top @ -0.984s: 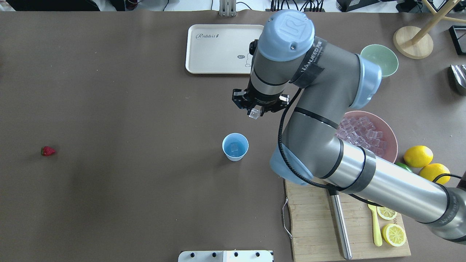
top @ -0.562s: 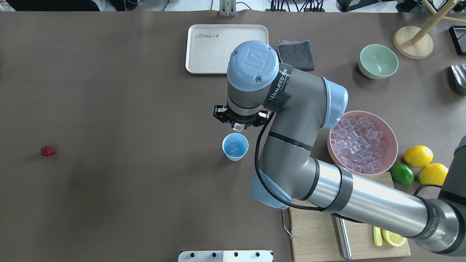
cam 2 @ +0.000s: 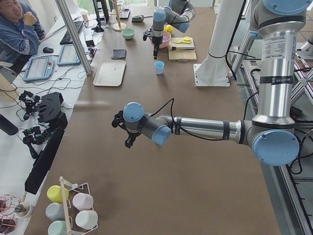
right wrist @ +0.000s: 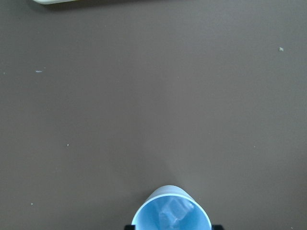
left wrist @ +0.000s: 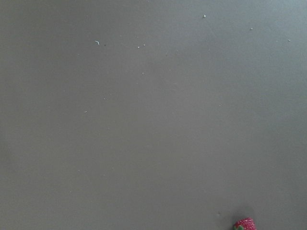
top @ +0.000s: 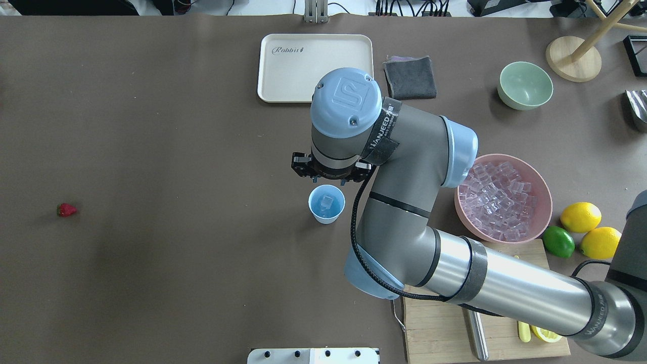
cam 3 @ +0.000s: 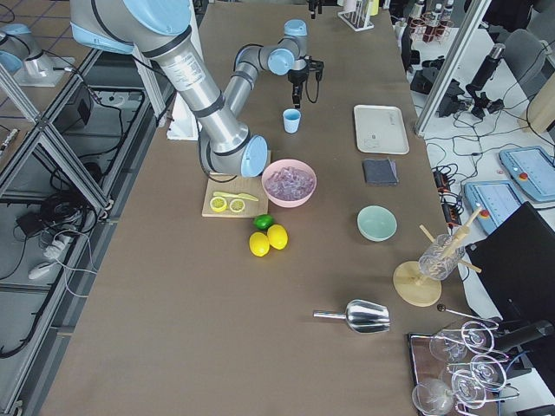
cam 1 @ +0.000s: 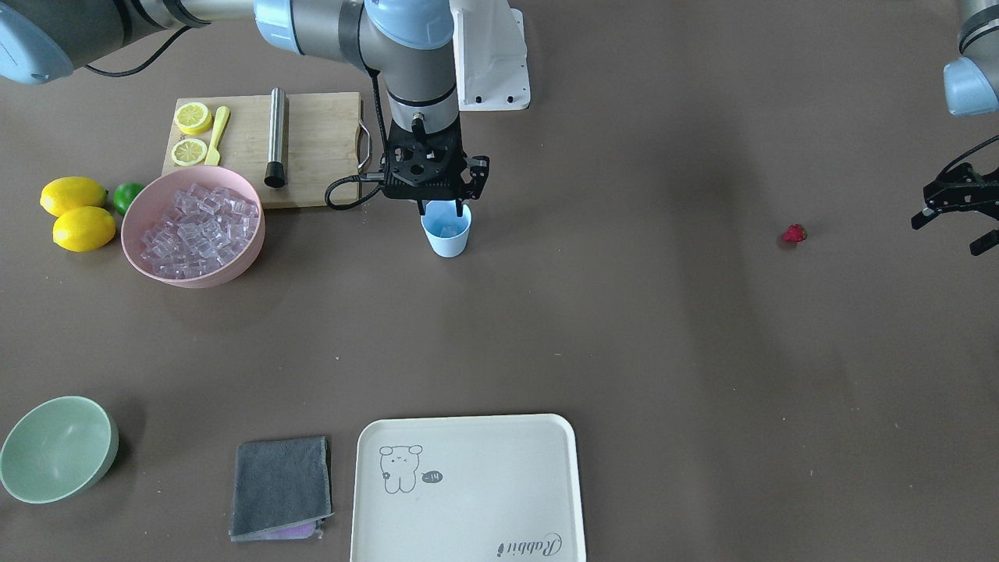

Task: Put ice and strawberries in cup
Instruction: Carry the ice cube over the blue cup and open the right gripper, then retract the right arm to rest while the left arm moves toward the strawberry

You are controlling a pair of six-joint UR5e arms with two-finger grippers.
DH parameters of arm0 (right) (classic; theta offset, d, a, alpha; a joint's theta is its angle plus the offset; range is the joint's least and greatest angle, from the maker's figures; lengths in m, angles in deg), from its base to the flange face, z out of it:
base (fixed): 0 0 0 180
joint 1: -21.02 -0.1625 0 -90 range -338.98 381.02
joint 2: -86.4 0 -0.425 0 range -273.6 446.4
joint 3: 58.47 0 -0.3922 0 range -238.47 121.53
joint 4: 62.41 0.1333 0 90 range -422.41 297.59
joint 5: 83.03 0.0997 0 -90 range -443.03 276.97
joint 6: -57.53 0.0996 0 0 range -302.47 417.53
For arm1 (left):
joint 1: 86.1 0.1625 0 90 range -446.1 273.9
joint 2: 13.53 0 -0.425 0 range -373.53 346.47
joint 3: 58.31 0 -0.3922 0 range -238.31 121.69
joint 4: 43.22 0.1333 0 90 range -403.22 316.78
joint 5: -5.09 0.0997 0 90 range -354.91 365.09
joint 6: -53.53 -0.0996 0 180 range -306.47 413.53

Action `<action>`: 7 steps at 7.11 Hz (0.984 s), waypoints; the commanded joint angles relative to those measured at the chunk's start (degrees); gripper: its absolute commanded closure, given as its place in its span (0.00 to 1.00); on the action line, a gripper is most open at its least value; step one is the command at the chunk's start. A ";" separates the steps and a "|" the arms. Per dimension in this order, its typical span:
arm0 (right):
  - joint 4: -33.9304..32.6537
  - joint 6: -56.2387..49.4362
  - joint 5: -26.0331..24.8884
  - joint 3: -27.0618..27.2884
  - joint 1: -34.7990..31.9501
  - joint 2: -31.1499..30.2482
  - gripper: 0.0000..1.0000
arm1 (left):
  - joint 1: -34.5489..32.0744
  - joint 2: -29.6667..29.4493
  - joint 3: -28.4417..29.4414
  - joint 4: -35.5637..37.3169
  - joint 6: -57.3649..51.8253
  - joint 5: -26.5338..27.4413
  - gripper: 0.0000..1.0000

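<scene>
Cup (cam 1: pixel 447 238) stands upright near the middle of the brown surface (cam 1: pixel 624 328), and at least one clear cube (top: pixel 327 202) lies in its bottom; the right wrist view looks straight down into it and shows the cube (right wrist: pixel 175 213) against the blue inside. Directly above the cup's mouth hangs the right hand (cam 1: pixel 443 211), pointing straight down. Its fingers are spread about as wide as the rim, and nothing shows between them.

On the robot's right of the cup, a short way off, sits a pink bowl (cam 1: pixel 140 257) heaped with ice (cam 1: pixel 199 226). Beyond the bowl from the cup lie two lemons (cam 1: pixel 83 228) and a lime (top: pixel 558 241), and a wooden cutting board (cam 1: pixel 312 148) lies beside the bowl on the robot's side.

Far from the cup, toward the robot's left, the strawberry (cam 1: pixel 794 233) lies alone on the surface. The left hand (cam 1: pixel 944 238) hovers farther out than the strawberry from the cup, fingers apart and empty. The left wrist view catches the strawberry (left wrist: pixel 244 224) at its bottom edge.

Across from the robot, past the cup, lie a cream tray (top: pixel 313 71) and a grey cloth (top: pixel 410 77).
</scene>
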 commanded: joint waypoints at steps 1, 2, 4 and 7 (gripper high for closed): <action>0.03 -0.65 0.85 0.75 -1.18 -0.13 0.00 | 0.00 0.06 -0.08 0.00 0.00 -0.12 0.01; -0.32 -3.27 3.04 1.27 -3.62 -0.91 0.00 | 0.00 0.06 -0.08 0.00 0.00 -0.12 0.01; -0.32 -16.31 9.00 2.77 -12.56 -7.30 0.00 | 0.09 0.15 -0.08 0.09 2.00 -0.12 0.01; -0.15 -48.11 16.21 3.74 -30.48 -21.00 0.00 | 0.26 0.76 -0.87 0.00 7.45 0.32 0.01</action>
